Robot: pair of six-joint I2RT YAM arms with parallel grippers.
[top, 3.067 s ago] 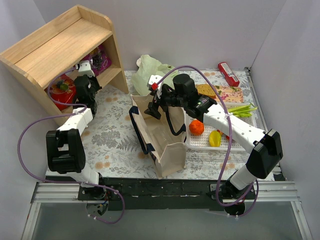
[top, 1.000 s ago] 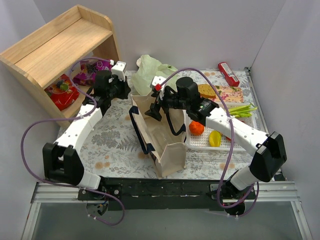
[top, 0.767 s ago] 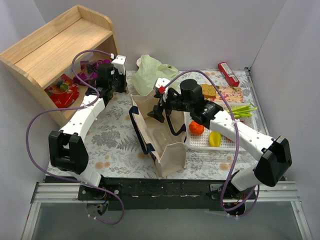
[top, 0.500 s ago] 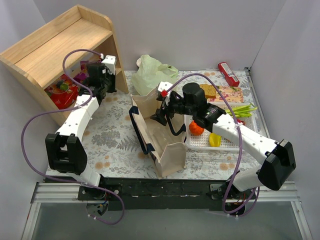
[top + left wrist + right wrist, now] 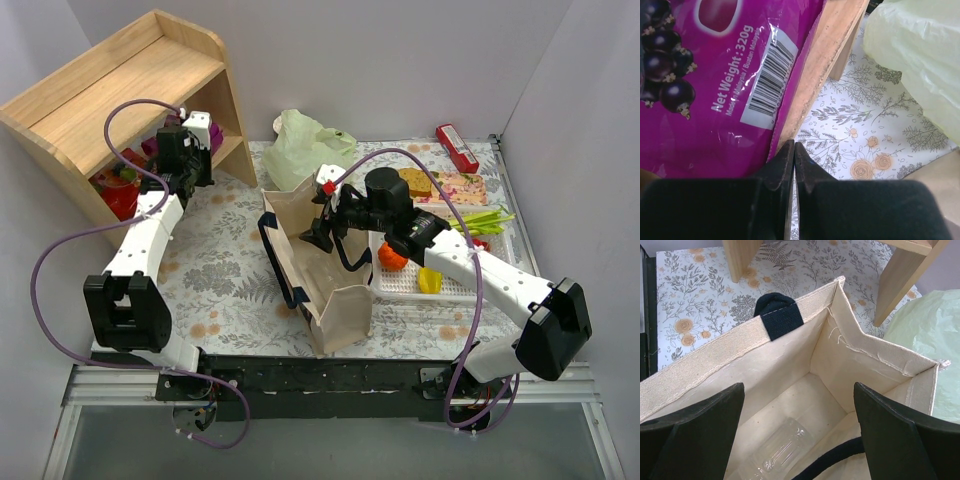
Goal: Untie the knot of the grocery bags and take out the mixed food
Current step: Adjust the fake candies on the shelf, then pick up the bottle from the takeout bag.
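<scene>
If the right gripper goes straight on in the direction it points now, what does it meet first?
The right gripper, open, points into the open canvas tote. It would probably meet its inner wall or floor first, near the clear bottle; depth is unclear.

Bags, two: one thin pale green plastic bag (image 5: 300, 140) and one beige canvas tote with navy straps (image 5: 340, 310). Food counted: one round orange fruit (image 5: 392, 257), one yellow pepper (image 5: 430, 277), one bunch of celery, one clear plastic bottle (image 5: 777, 450) lying in the tote, one purple snack packet (image 5: 700, 75), one red snack packet (image 5: 117, 193). One white slotted plastic basket (image 5: 403, 284), one pale wooden shelf unit (image 5: 120, 90).
</scene>
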